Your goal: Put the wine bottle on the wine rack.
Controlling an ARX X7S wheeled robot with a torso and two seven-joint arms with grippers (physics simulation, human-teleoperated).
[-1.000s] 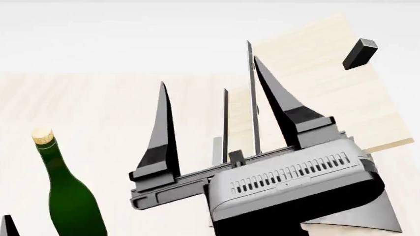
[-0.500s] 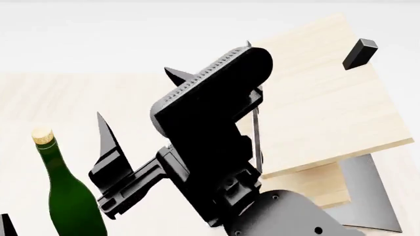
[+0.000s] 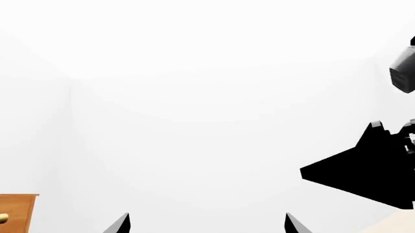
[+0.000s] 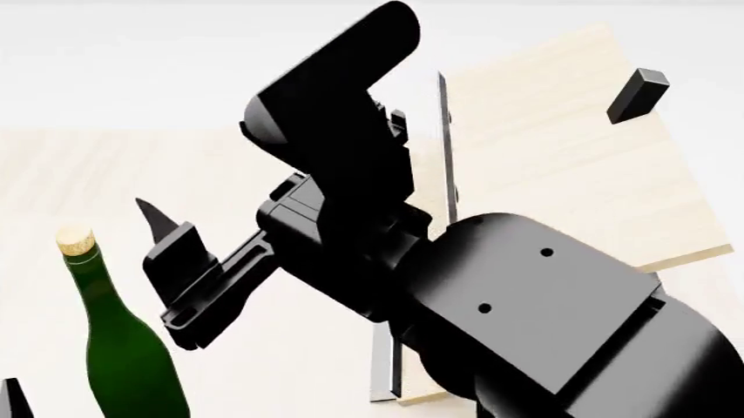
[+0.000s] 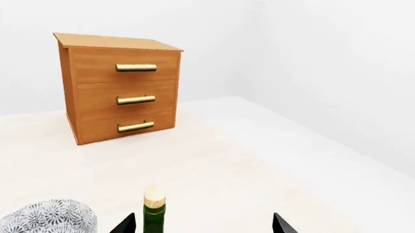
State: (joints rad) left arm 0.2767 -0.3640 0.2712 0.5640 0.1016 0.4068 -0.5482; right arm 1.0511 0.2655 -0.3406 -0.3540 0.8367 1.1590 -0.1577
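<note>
The wine bottle [image 4: 125,348], dark green with a tan cork, stands upright at the lower left of the head view. Its neck [image 5: 153,216] shows in the right wrist view between my right gripper's fingertips, close to one of them and apart from both. My right gripper [image 5: 204,224] is open and empty; one of its fingers [image 4: 172,248] shows just right of the bottle's neck. The wine rack [image 4: 558,174], light wood boards with a black peg [image 4: 637,94], stands at the right, partly hidden by my right arm. My left gripper [image 3: 207,224] is open and empty, facing a white wall.
A reddish-brown drawer cabinet [image 5: 120,87] with brass handles stands on the table beyond the bottle. A patterned grey-white bowl [image 5: 45,219] sits beside the bottle. My right arm [image 4: 500,296] fills the middle of the head view. A left fingertip [image 4: 12,399] shows at the bottom left corner.
My right arm has swung up and turned, so its gripper now faces left toward the bottle and the arm covers more of the rack. The bottle has not moved.
</note>
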